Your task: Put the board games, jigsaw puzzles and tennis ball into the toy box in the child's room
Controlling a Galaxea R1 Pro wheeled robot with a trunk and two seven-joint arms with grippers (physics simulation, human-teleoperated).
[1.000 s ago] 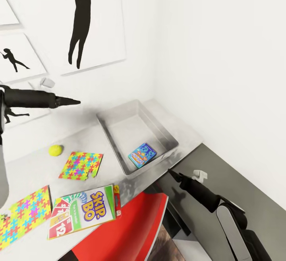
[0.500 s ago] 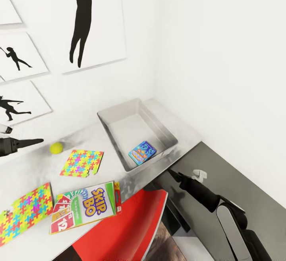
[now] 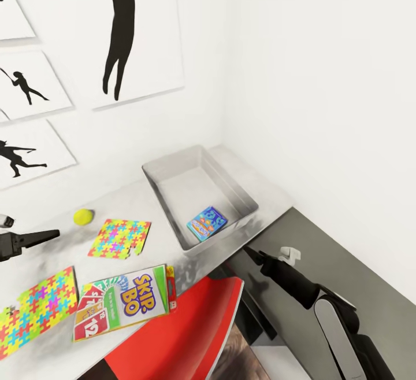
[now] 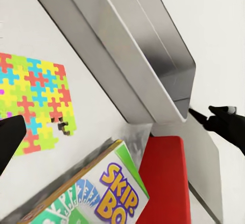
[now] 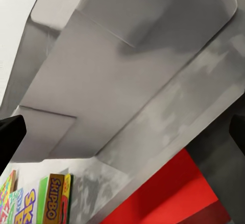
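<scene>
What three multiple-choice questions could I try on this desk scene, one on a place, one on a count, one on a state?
1. Where does the small blue printed game box lie?
A. inside the shallow light-grey bin
B. on the red chair
C. beside the ball

2. How many thin pastel mosaic puzzle slabs lie on the white desk top?
A. one
B. two
C. four

3. How is the small yellow-green ball placed?
A. gripped by the left fingers
B. lying in the bin
C. resting free on the desk

Answers:
1. A, since the bin's walls surround the box in the head view.
2. B, one slab near the ball and another at the desk's near end.
3. C, as the left gripper is apart from it.
</scene>
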